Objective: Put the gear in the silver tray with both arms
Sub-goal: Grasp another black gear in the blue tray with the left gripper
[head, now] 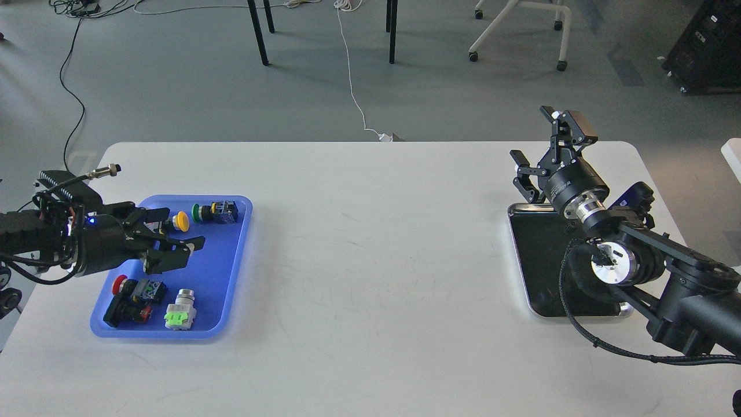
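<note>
The silver tray [518, 260] lies at the right of the white table; my right arm covers its right half and its floor shows no parts. My right gripper [547, 147] is open and empty, raised just beyond the tray's far edge and pointing up and away. A blue plastic tray [223, 272] at the left holds the gear: a yellow button [182, 220], a green button on a black body [215, 212], a red button [120, 283], a black and green switch [153, 289] and a silver part with a green face [180, 313]. My left gripper [176, 231] is open and empty over the blue tray, pointing right.
The white table [370, 260] stretches between the two trays. Beyond its far edge are chair and table legs and a white cable on the grey floor. A small metal connector [106, 170] sticks up from my left arm.
</note>
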Robot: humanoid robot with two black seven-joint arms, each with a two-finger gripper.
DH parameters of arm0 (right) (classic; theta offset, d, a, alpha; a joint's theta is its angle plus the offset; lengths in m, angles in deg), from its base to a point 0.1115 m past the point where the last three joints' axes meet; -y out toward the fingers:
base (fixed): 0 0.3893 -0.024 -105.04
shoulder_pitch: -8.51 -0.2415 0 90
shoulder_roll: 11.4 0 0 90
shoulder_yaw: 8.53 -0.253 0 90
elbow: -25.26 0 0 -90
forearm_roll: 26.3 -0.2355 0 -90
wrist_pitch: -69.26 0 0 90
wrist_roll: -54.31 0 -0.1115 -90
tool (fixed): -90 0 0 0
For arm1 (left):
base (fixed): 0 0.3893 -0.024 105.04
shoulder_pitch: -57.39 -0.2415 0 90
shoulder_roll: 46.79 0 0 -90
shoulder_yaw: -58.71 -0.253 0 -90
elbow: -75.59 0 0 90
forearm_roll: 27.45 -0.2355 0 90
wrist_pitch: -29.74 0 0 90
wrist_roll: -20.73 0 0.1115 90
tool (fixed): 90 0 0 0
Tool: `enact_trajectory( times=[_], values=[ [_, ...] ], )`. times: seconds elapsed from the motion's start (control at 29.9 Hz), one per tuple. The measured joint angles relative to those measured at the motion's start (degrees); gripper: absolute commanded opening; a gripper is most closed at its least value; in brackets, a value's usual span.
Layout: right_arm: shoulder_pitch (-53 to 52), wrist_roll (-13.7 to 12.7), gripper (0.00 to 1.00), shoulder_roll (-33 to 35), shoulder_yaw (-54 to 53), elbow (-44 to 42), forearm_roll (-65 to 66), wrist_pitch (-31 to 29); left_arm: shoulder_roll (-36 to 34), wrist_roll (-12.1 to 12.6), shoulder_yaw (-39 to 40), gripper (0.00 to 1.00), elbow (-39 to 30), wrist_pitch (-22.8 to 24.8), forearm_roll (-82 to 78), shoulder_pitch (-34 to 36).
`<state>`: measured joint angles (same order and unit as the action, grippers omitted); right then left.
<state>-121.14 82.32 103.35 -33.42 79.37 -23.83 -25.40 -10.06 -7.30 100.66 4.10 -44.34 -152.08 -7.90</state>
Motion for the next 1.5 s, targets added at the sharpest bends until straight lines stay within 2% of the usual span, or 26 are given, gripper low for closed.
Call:
enact_trajectory(
  times=[0.27, 0.6, 0.74, 1.1, 1.27, 1.44, 1.5],
  values=[
    [-0.1, 0.0, 0.97, 0.1, 0.1, 0.2, 0.1, -0.1, 3.8, 0.0, -12.2, 0.87, 11.6, -0.2, -0.4, 7.8],
    [0.0, 0.0, 0.97, 0.7, 0.0, 0.4, 0.2, -0.2, 5.4, 0.0, -14.2, 0.85, 16.4, -0.2, -0.4, 8.2],
    [0.1, 0.0, 0.97, 0.7, 0.0, 0.4, 0.2, -0.2, 5.6, 0.0, -14.5, 0.73, 17.5, -0.3, -0.4, 8.2],
    [0.1, 0.0, 0.97, 0.8, 0.0, 0.4, 0.1, -0.2, 6.5, 0.0, -14.7, 0.7, 18.6, -0.3, -0.4, 8.2],
    [0.1, 0.0, 0.97, 0.8, -0.2, 0.4, 0.1, -0.2, 6.6, 0.0, -15.3, 0.59, 19.1, -0.3, -0.4, 8.1],
    [0.1, 0.0, 0.97, 0.9, -0.3, 0.4, 0.1, -0.2, 6.6, 0.0, -16.7, 0.35, 19.4, -0.3, -0.4, 8.4],
    [0.1, 0.0, 0.97, 0.9, -0.4, 0.4, 0.2, -0.2, 6.8, 0.0, -16.7, 0.31, 19.4, -0.3, -0.4, 8.4]
  ],
)
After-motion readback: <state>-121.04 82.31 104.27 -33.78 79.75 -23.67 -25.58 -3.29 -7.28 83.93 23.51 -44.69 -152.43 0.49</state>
